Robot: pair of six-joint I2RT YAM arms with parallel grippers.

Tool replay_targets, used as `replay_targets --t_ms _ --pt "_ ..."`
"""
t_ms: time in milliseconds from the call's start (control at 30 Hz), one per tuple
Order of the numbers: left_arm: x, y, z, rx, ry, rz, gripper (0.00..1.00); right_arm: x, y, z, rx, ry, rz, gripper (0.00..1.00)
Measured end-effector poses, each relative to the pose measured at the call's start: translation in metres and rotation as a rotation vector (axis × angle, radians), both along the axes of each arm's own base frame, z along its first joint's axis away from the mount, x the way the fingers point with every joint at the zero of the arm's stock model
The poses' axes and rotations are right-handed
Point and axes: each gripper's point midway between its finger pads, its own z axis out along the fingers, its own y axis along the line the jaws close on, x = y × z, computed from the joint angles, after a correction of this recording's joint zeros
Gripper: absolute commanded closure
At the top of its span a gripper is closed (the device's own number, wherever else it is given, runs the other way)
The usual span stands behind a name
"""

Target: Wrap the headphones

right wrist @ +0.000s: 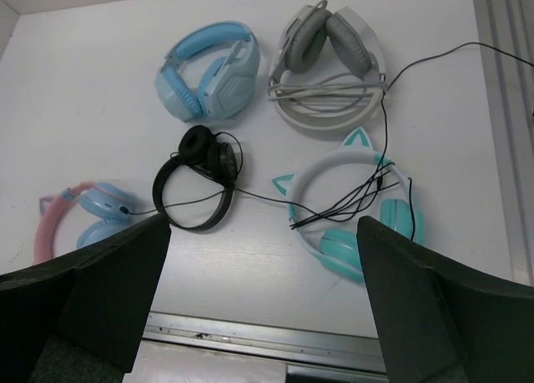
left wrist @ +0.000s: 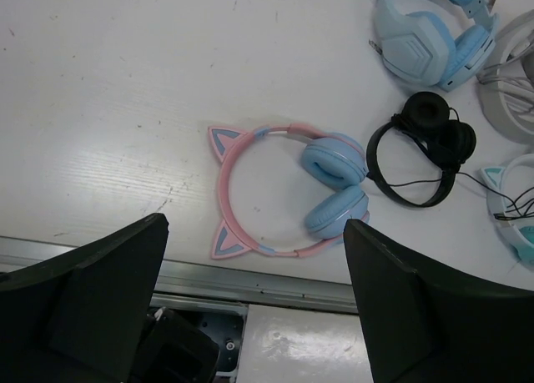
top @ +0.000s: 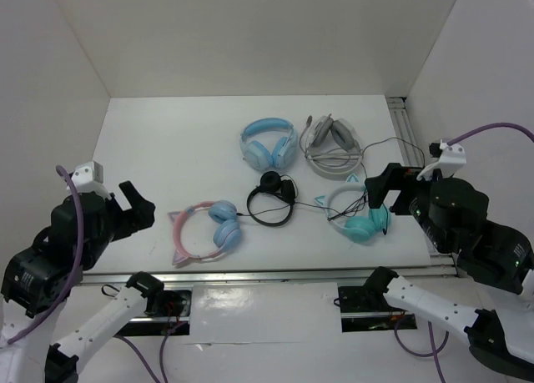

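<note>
Headphones [top: 207, 231] w/ pink cat-ear band lie flat near worktop [top: 167, 149] front edge, left of centre, untouched. In right wrist view the band is partly hidden behind a finger. Cable too thin to trace. Black pair [top: 269, 183] just beside the cups. Left jaws wide, over front-left corner. Right jaws wide, at right edge. Both hold nothing.
</note>
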Motion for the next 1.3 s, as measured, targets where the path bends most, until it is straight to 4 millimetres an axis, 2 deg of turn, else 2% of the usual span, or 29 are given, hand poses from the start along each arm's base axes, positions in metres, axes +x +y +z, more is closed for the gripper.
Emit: replay_targets --t_ms 167,333,467,700,800,967,1200,1300 --pt "0.003 -0.007 -0.007 -0.011 0.038 -0.012 0.0 -0.004 -0.003 0.003 0.017 -0.016 0.002 0.0" --pt "0.013 -0.031 -0.022 -0.081 0.08 -0.071 0.0 -0.006 0.004 -0.003 0.034 -0.012 0.042 0.0" --pt "0.022 -0.053 -0.055 -0.166 0.156 -0.092 0.0 -0.006 0.017 -0.015 0.034 0.019 0.094 0.0" --pt "0.034 -0.063 -0.116 -0.221 0.324 0.036 0.0 -0.003 0.053 -0.035 0.081 0.044 0.224 0.0" --pt "0.034 -0.064 -0.148 -0.235 0.392 0.105 0.0 -0.002 0.068 -0.048 0.097 0.064 0.283 0.0" --pt "0.024 -0.049 -0.197 -0.192 0.497 0.254 0.0 -0.003 0.09 -0.062 0.13 0.082 0.37 0.0" --pt "0.02 -0.038 -0.239 -0.161 0.568 0.403 0.0 -0.008 0.1 -0.05 0.205 0.013 0.434 0.0" --pt "0.014 -0.035 -0.261 -0.138 0.605 0.431 0.05 -0.013 0.103 -0.047 0.232 -0.004 0.462 0.0"
